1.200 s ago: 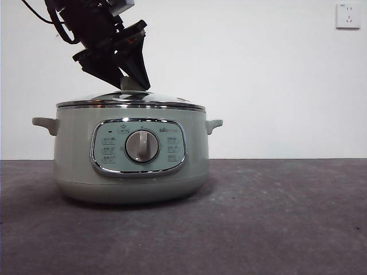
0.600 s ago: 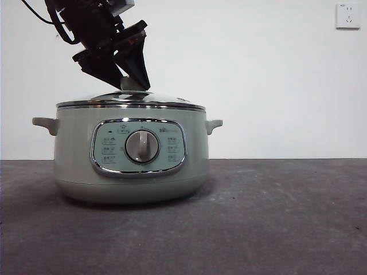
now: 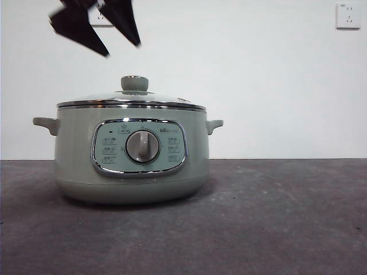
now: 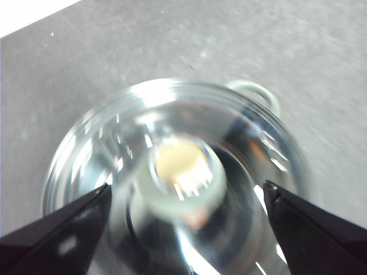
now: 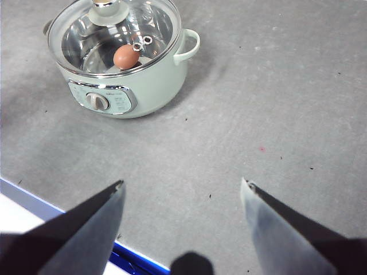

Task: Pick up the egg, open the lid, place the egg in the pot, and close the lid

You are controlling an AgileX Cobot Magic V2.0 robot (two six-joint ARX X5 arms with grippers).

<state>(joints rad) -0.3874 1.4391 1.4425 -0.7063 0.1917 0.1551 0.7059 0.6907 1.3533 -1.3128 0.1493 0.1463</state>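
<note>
- The left gripper (image 3: 109, 43) hangs above the lid's knob (image 3: 135, 83), offset a little to the left in the front view and clear of it; its 2 black jaws are spread wide and hold nothing.
- In the left wrist view the knob (image 4: 184, 173) sits between the 2 jaws and below them, so the lid (image 4: 172, 177) lies straight down from this gripper.
- The lid (image 3: 131, 101) is seated on the pot (image 3: 131, 152), its chrome rim level all round.
- The egg (image 5: 125, 57) lies inside the pot (image 5: 123, 54), seen through the glass in the right wrist view; its long axis runs roughly across the pot floor.
- Judged from this, all 4 steps look done, and only a clear retreat upward remains.
- The right gripper (image 5: 182, 186) waits well apart on the near right side, jaws open and empty; the left is far nearer the pot.
- The pot stands on a dark grey table (image 3: 275, 217) before a white wall with 2 sockets (image 3: 348, 15).
</note>
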